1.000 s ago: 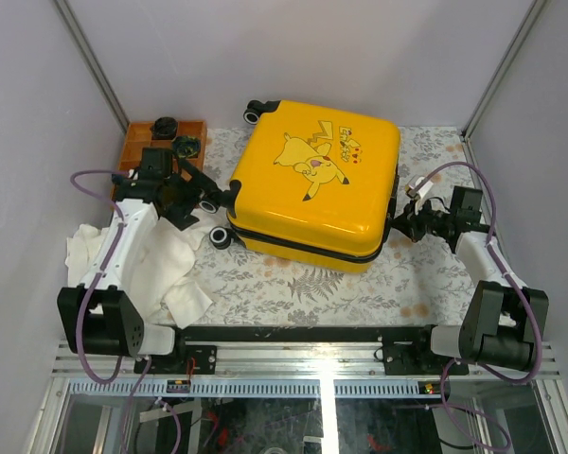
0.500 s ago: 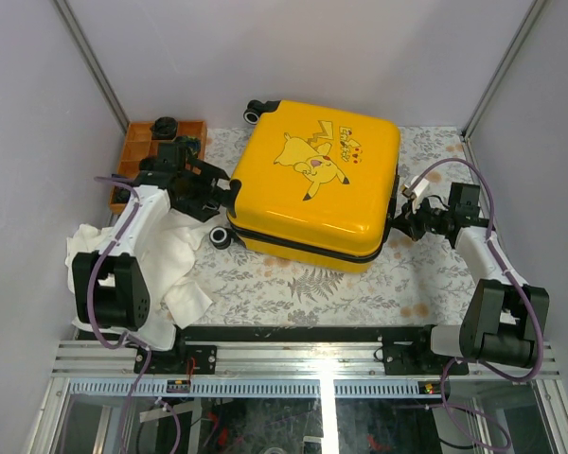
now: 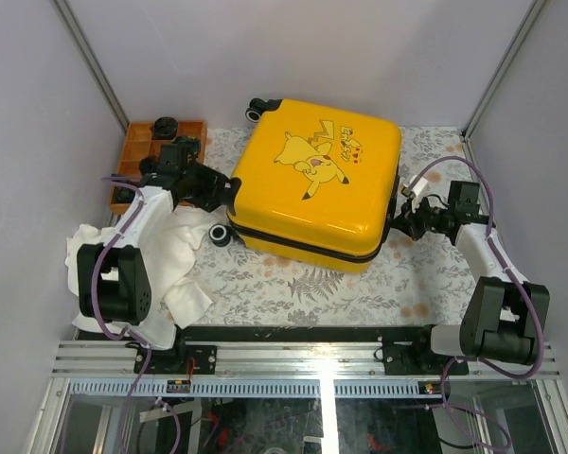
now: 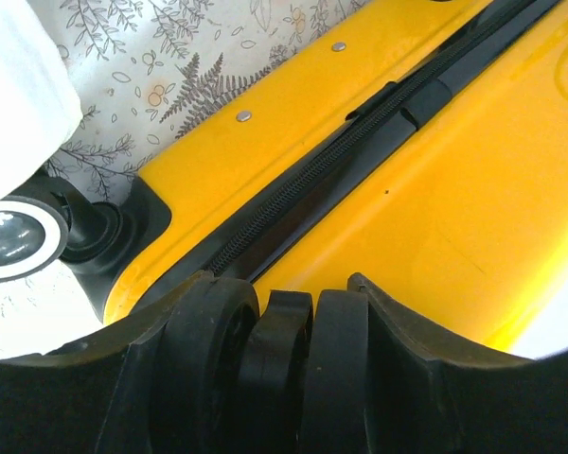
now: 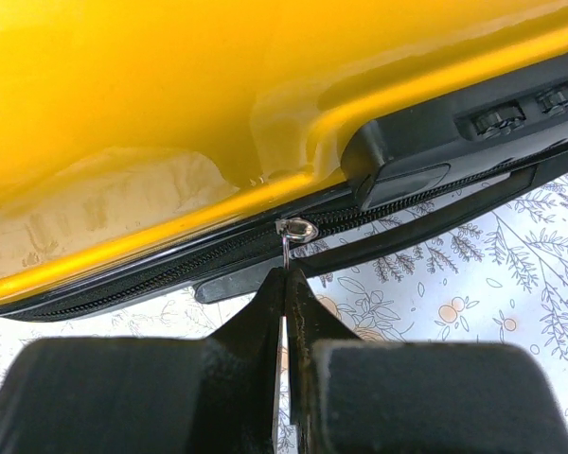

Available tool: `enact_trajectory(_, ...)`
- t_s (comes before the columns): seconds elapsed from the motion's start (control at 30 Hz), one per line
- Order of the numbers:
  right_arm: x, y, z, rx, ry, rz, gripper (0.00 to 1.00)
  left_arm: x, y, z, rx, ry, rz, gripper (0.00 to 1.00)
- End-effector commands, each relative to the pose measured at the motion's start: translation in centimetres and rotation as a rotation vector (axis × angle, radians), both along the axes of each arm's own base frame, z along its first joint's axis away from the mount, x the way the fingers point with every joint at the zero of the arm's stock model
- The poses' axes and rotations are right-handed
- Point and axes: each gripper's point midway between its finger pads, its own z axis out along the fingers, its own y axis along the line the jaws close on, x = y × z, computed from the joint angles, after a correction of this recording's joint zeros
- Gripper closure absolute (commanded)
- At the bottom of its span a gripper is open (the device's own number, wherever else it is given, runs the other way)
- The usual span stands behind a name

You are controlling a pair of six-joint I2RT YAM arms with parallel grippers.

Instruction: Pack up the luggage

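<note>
The yellow luggage with a Pikachu print lies flat and closed in the middle of the table. My left gripper is at its left corner. In the left wrist view its jaws are shut on a black wheel of the luggage, which fills the gap between them. My right gripper is at the luggage's right side. In the right wrist view it is shut on the thin metal zipper pull hanging from the slider.
An orange compartment tray with small dark items sits at the back left. A crumpled white cloth lies under the left arm. Another luggage wheel rests on the floral table cover near the cloth.
My left arm has swung right to the luggage's corner and its jaws have narrowed onto the wheel. The right gripper has stayed on the zipper pull.
</note>
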Motion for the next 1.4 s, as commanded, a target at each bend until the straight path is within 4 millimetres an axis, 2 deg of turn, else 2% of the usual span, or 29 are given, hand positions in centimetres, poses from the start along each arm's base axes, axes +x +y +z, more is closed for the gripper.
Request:
enact_trajectory(0.0,-0.7,1.7,0.3,0.034,0.039,0.064,1.00,0.1,-1.1,2.1,0.049,-0.181,-0.152,0.94)
enact_trajectory(0.07,-0.4,1.6,0.4,0.027,0.036,0.057,1.00,-0.2,-0.6,1.8,0.080,-0.206,-0.196,1.00)
enact_trajectory(0.2,0.9,0.5,0.9,0.003,0.009,0.021,1.00,-0.7,1.8,0.3,0.155,-0.185,-0.254,1.00)
enact_trajectory(0.43,4.5,-3.8,2.4,-0.017,-0.053,-0.102,1.00,-1.2,5.6,-1.6,0.262,-0.141,-0.275,1.00)
enact_trajectory(0.6,7.2,-6.1,2.7,-0.021,-0.092,-0.160,1.00,-0.7,5.6,-2.2,0.275,-0.149,-0.352,1.00)
enact_trajectory(0.67,9.0,-6.6,3.0,-0.010,-0.110,-0.182,1.00,-0.2,5.5,-2.5,0.291,-0.163,-0.406,1.00)
enact_trajectory(0.77,12.2,-7.9,3.8,-0.011,-0.149,-0.226,1.00,0.9,6.4,-2.8,0.371,-0.179,-0.453,1.00)
enact_trajectory(0.83,14.0,-8.9,3.6,-0.014,-0.161,-0.238,1.00,1.6,6.9,-2.8,0.411,-0.194,-0.481,1.00)
enact_trajectory(1.07,19.5,-11.1,3.9,-0.041,-0.233,-0.206,1.00,3.9,6.7,-3.4,0.499,-0.262,-0.673,1.00)
enact_trajectory(1.1,20.0,-11.3,3.8,-0.049,-0.242,-0.194,1.00,4.4,6.8,-3.9,0.513,-0.256,-0.702,1.00)
enact_trajectory(1.23,21.4,-11.5,2.9,-0.080,-0.281,-0.109,1.00,7.4,6.8,-3.0,0.570,-0.324,-0.798,1.00)
enact_trajectory(1.37,23.1,-11.4,2.7,-0.084,-0.331,-0.037,1.00,9.1,5.3,-3.2,0.603,-0.390,-0.940,1.00)
